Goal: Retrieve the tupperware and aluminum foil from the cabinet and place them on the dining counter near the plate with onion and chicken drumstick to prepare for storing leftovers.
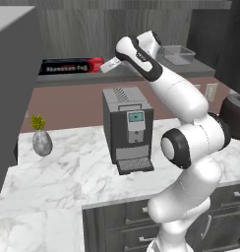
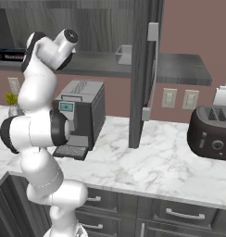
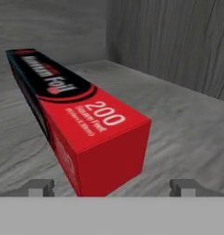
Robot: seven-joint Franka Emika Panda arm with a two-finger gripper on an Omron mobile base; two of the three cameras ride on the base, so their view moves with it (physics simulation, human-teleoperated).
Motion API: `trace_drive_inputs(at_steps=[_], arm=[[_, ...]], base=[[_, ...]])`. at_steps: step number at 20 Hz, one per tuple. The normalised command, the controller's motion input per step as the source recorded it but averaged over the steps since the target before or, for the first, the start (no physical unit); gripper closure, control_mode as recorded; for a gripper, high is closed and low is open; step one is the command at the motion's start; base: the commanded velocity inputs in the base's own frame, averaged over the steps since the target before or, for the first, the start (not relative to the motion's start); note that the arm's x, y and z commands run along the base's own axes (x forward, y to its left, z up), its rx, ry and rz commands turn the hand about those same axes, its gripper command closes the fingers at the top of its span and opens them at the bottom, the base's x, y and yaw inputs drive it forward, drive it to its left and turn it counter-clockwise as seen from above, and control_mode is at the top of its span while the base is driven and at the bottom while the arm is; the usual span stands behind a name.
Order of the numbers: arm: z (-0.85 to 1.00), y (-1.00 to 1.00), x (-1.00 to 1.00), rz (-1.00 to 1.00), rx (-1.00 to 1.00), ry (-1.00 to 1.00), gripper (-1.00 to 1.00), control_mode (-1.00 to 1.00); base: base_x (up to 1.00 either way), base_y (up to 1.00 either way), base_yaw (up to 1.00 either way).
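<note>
One foil (image 3: 81,124) carton lying flat on the cabinet (image 3: 178,114) shelf, red end toward the gripper (image 3: 112,187). Fingers (image 3: 38,187) spread wide, one either side of that end, not touching yet. Probably light, stiff cardboard, smooth and a bit slippery; long, so likely to swing if pinched at the tip. Better gripped across the narrow sides, further in. Tupperware (image 1: 178,54) further right on the same shelf.

foil (image 2: 8,56): cut by left edge, arm hides its end | toaster (image 1: 236,116): cut by right edge | small print on foil: unreadable
</note>
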Motion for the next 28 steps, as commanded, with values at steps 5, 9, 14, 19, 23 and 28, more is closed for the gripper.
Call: trace_drive_inputs(at_steps=[5,9,14,19,23,28], arm=[[0.00,0.20,0.26,0.10,0.00,0.00,-1.00,-1.00],[0.00,0.28,0.19,0.13,0.00,0.00,-1.00,-1.00],[0.00,0.29,0.09,0.16,-0.01,0.00,-1.00,-1.00],[-0.09,0.25,0.15,0.17,0.00,0.00,-1.00,-1.00],[-0.27,0.28,0.26,0.18,-0.02,-0.02,-1.00,-1.00],[-0.29,0.37,0.34,0.17,-0.04,-0.03,1.00,-1.00]], base=[[0.00,0.00,0.00],[0.00,0.00,0.00],[0.00,0.00,0.00],[0.00,0.00,0.00],[0.00,0.00,0.00],[0.00,0.00,0.00]])
